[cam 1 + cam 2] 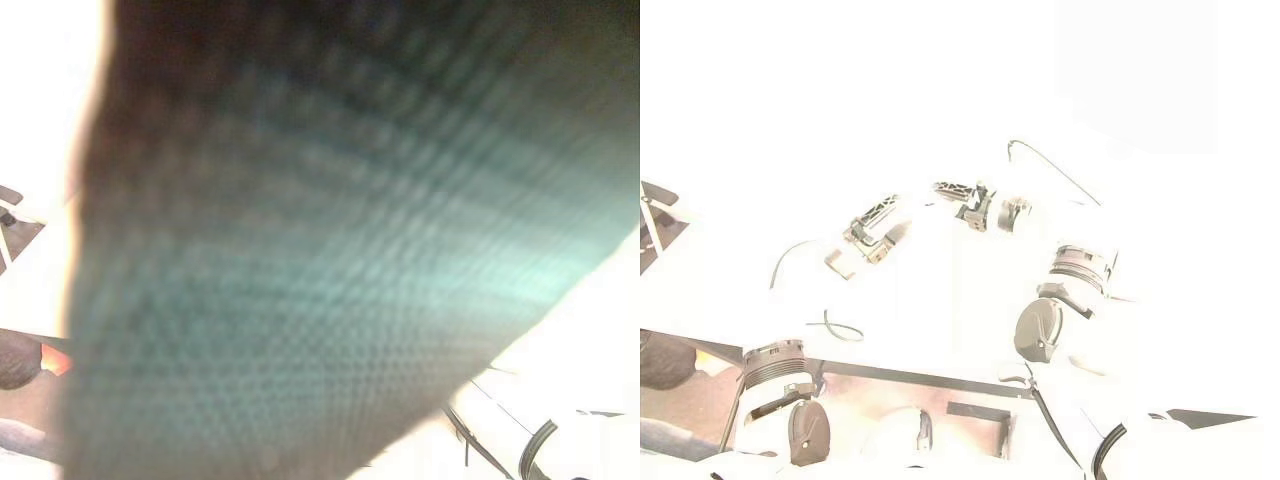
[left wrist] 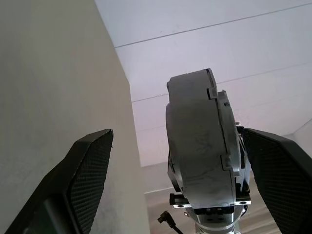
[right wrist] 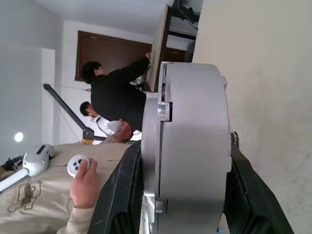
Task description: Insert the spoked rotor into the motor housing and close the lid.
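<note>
The grey round motor housing (image 3: 187, 146) with its lid on is held edge-on between the two black fingers (image 3: 122, 195) of the right gripper (image 3: 183, 204), which press on its two flat faces, in front of a pale wall (image 3: 263, 73). In the left wrist view the same housing stands between the fingers of the left gripper (image 2: 195, 185), but these are spread wide and do not touch it. Behind, two people (image 3: 117, 97) stand near a dark door, and a hand (image 3: 85, 183) holds a white controller (image 3: 76, 163).
</note>
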{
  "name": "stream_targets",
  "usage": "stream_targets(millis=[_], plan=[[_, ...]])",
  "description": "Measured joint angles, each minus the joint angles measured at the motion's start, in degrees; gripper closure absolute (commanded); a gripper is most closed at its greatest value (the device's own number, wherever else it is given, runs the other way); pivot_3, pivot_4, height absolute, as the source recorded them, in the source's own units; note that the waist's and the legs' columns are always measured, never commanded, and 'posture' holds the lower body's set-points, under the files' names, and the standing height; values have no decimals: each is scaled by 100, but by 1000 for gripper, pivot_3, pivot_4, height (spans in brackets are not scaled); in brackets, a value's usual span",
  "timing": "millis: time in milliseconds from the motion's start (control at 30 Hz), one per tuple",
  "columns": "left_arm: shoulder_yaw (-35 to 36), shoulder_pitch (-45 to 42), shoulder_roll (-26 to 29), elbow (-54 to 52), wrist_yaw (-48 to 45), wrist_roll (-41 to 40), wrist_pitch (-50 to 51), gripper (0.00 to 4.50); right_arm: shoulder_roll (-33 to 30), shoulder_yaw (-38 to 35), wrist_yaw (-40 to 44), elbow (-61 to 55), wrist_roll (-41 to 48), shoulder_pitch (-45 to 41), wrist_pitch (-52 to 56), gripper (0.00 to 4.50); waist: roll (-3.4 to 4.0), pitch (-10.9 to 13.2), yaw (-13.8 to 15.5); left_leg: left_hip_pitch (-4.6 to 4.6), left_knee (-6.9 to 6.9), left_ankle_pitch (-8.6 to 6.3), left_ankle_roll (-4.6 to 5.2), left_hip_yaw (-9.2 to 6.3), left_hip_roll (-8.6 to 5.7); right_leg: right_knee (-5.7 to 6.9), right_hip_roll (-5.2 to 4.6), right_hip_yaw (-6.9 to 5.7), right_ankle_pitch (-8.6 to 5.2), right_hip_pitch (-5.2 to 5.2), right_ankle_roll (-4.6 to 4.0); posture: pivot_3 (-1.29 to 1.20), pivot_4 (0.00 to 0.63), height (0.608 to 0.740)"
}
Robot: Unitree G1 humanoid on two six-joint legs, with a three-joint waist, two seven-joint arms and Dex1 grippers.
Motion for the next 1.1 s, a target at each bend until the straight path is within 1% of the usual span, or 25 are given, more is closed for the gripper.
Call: stream_targets(millis=[200,333,433,600,1100], plan=[[-139,-304,-222,373,-155,-35,-233,13,9,82,-26,-283,189,140,-10,2433,-1,0,29,-5,4,3,2,-1,-2,-2,0,2,11,3,16,0,0,740],[-410,-663,-382,691,-360,30,-298,13,114,296,-86,-302,232,219,21,2433,-2,0,16,-9,4,4,3,-2,-2,-3,0,2,17,0,25,0,0,740],[-491,-780,-373,741,-462,63,-341,13,79,318,-121,-357,239,230,14,2433,-2,0,6,-9,3,4,3,-2,-2,-3,0,2,17,-1,26,0,0,740],[-535,-791,-336,886,-570,170,-419,13,82,318,-128,-390,239,239,17,2433,-2,0,12,-10,3,4,3,-2,-3,-3,0,2,18,-1,26,0,0,740],[-503,-762,-320,895,-596,262,-652,13,133,318,-135,-425,225,244,27,2433,-2,0,18,-10,11,4,3,-2,-2,0,0,2,18,0,26,0,0,740]])
